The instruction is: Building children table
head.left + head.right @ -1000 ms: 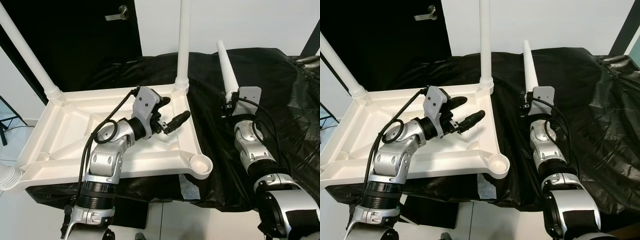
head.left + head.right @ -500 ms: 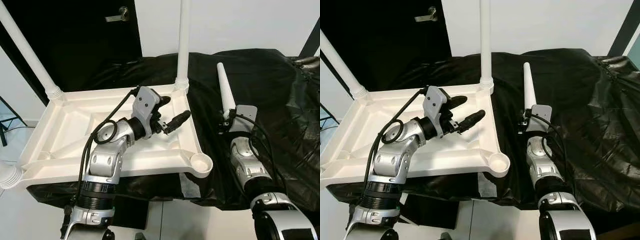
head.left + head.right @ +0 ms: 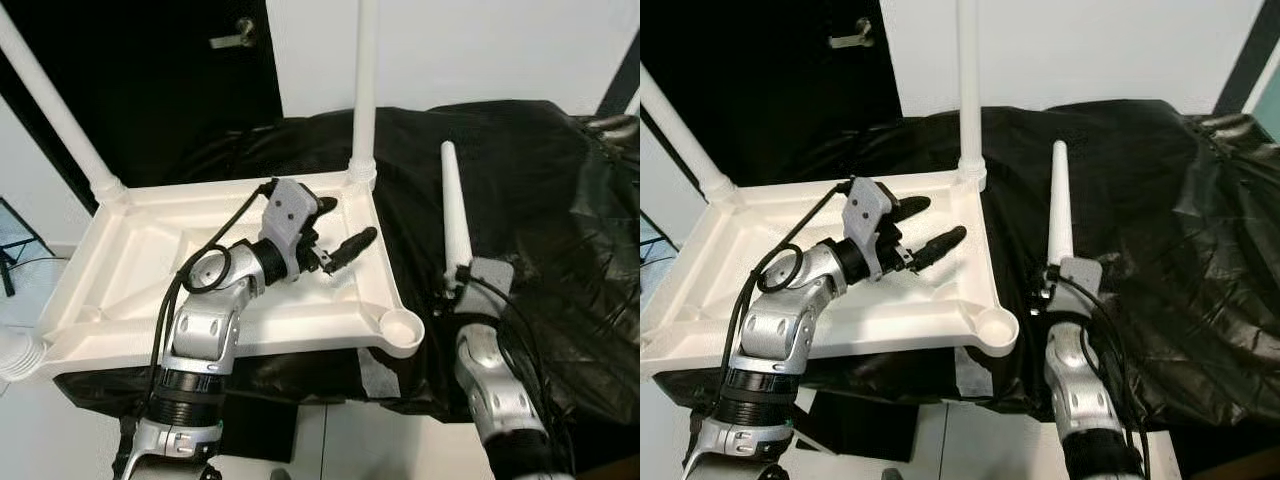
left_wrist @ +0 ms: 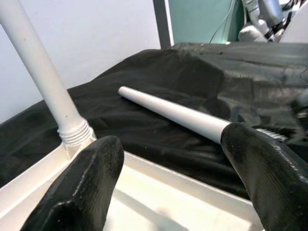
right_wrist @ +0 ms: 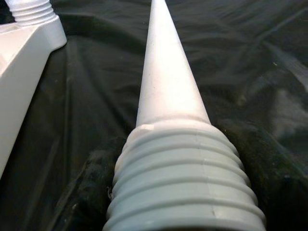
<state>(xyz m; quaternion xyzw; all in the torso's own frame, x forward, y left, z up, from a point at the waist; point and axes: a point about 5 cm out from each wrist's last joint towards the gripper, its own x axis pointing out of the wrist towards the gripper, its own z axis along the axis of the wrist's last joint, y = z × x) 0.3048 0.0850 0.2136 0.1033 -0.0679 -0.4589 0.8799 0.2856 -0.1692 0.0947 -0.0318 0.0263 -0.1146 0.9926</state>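
On the left, the white table top lay upside down on the desk, which had a black sheet over it. Thin white legs were already screwed into its corners: one at the far left and one at the far right, and a bit of another showed at the near left edge. The left tool hung just over the inside of the table top, with its two black fingers spread wide apart and nothing between them. A little further right, the near right corner had a round hole with no leg in it. On the right, the right tool was closed tight around the screw end of the last leg, which it held down at the black sheet with the thin end pointing up and away. That leg was close to the round hole but not touching it. The job now looked like getting the last leg into that hole. To do it well, the right tool should probably tip the leg so the screw end points straight down, line it up with the middle of the hole, and turn it gently. The left tool could press on the table top so it does not slide.
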